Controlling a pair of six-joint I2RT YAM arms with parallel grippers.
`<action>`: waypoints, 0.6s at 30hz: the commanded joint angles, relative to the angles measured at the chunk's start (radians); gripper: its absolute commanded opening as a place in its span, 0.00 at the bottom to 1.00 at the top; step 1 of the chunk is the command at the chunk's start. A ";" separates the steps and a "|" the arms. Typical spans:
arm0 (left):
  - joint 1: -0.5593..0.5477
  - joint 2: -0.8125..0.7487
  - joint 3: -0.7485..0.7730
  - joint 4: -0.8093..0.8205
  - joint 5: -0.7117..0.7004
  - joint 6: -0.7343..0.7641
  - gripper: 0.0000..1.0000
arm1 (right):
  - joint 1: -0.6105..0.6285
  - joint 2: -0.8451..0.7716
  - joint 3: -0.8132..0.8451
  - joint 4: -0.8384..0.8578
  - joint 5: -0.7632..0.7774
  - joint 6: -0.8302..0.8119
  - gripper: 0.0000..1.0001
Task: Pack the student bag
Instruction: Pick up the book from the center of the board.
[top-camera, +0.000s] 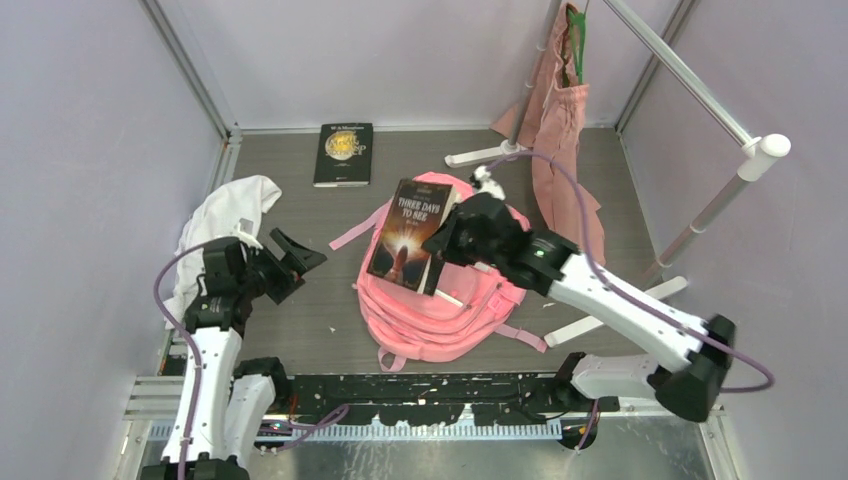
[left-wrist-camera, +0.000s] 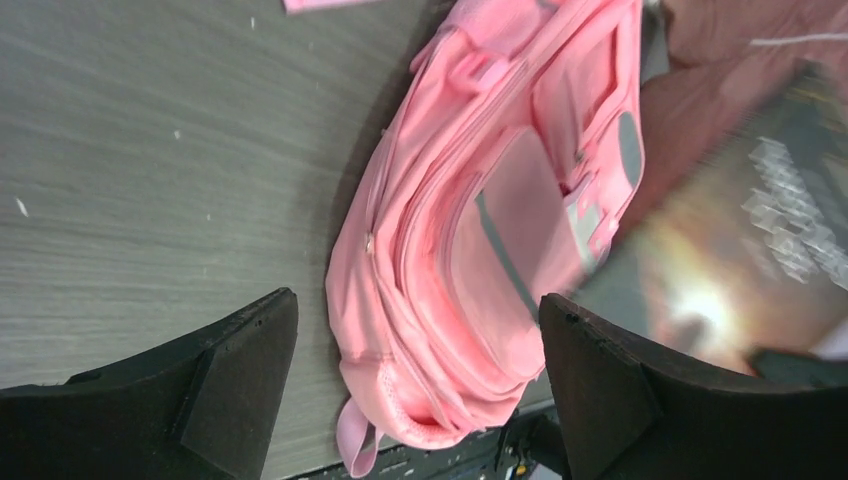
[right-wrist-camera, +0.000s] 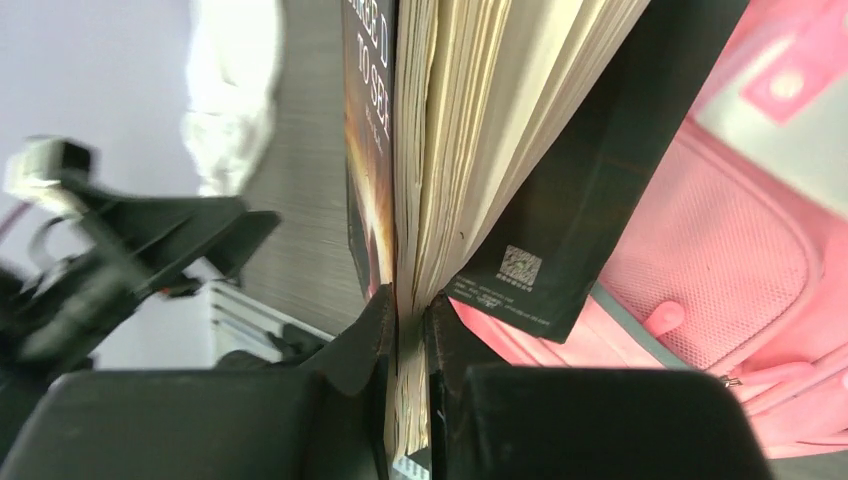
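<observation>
The pink student bag (top-camera: 440, 305) lies flat in the middle of the table, also seen in the left wrist view (left-wrist-camera: 480, 230) and the right wrist view (right-wrist-camera: 740, 250). My right gripper (right-wrist-camera: 410, 310) is shut on the pages of a dark paperback book (top-camera: 408, 235), holding it tilted above the bag; its page block (right-wrist-camera: 470, 120) fans out and the back cover hangs loose. My left gripper (top-camera: 290, 252) stands open to the left of the bag, nothing between its fingers (left-wrist-camera: 240, 370).
A second dark book (top-camera: 344, 153) lies at the back of the table. A white cloth (top-camera: 225, 215) is heaped at the left wall. A dusty-pink garment (top-camera: 560, 120) hangs on a white rack (top-camera: 700, 90) at the back right.
</observation>
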 joint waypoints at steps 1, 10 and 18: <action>-0.086 -0.060 -0.071 0.087 -0.022 -0.083 0.91 | -0.031 0.124 -0.048 0.167 -0.050 0.147 0.01; -0.335 -0.079 -0.232 0.220 -0.171 -0.221 0.93 | -0.151 0.357 -0.123 0.478 -0.317 0.363 0.01; -0.370 -0.059 -0.379 0.505 -0.245 -0.410 0.92 | -0.162 0.410 -0.141 0.602 -0.427 0.451 0.01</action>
